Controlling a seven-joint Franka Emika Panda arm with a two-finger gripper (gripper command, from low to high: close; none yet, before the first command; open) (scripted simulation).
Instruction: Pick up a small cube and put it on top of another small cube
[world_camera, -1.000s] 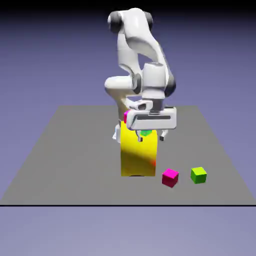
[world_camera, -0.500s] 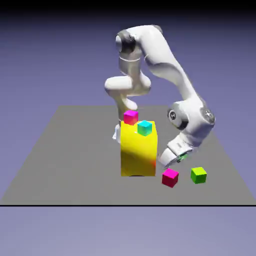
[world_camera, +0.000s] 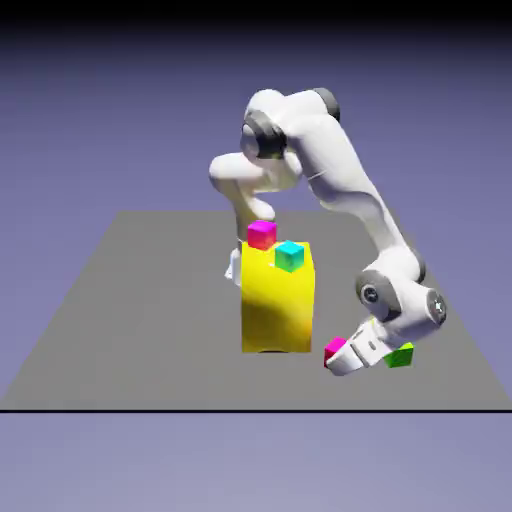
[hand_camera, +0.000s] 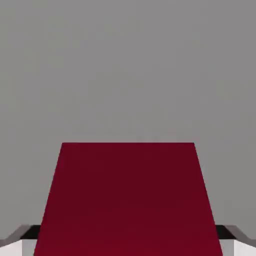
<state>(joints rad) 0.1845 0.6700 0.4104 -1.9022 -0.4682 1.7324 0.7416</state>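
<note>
In the exterior view, from left to right: the yellow block (world_camera: 278, 305) stands upright on the grey table (world_camera: 150, 330). Two small cubes are located at its top: the magenta cube (world_camera: 262, 235) at the upper left, and the cyan cube (world_camera: 289, 256) to the right of it and nearer the camera.

To the right of the block, the hot-pink cube (world_camera: 334, 350) is located on the table, partly covered by the gripper (hand_camera: 128, 240). The gripper is tilted, its finger end pointing down and to the left. The arm (world_camera: 340, 165) extends from behind the block over to the right. The green cube (world_camera: 400, 355) is at the far right on the table, partly behind the hand.

In the hand view, the fingers are closed on the hot-pink cube, one against each side; the cube fills the gap between them and appears dark red.
</note>
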